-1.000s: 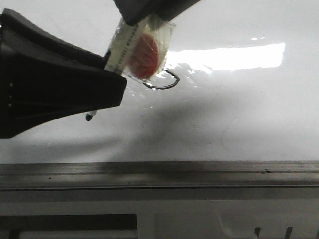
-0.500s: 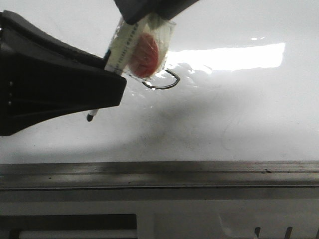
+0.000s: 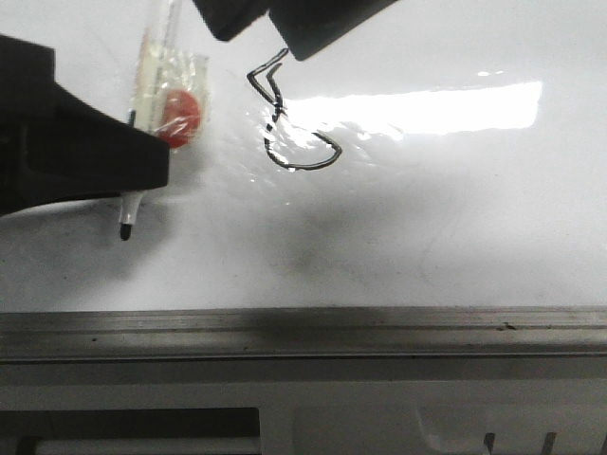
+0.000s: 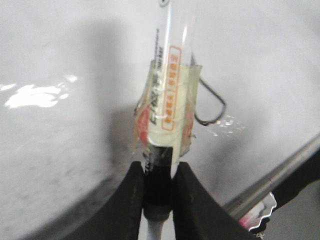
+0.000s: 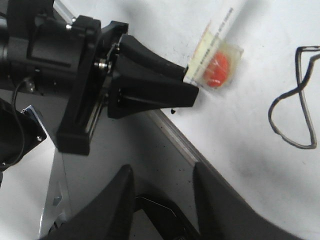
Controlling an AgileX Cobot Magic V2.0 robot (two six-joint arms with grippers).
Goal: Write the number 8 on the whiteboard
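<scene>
On the whiteboard [image 3: 455, 227] is the number 8 [image 3: 285, 128], a thin black line with an angular hook on top joined to a rounded loop below; it also shows in the wrist views [image 5: 295, 110] [image 4: 216, 107]. My left gripper [image 3: 133, 171] [image 4: 159, 200] is shut on a clear marker pen [image 3: 156, 85] [image 4: 167, 95] wrapped in tape with a red spot. The pen's black tip [image 3: 124, 230] points down, left of the line and apart from it. My right gripper [image 5: 162, 170] [image 3: 270, 28] hangs open and empty above the drawn line.
The board's grey metal rim [image 3: 303, 332] runs along the near edge, and shows as well in the right wrist view [image 5: 175, 135]. Faint grey smudges [image 3: 303, 251] and a bright glare strip [image 3: 427, 106] lie on the board. The left arm's black body [image 5: 60, 65] stands off the board's edge.
My left gripper has carried the pen left, away from the drawn line. The hook on top, hidden behind the pen before, now shows. The right gripper shifted slightly.
</scene>
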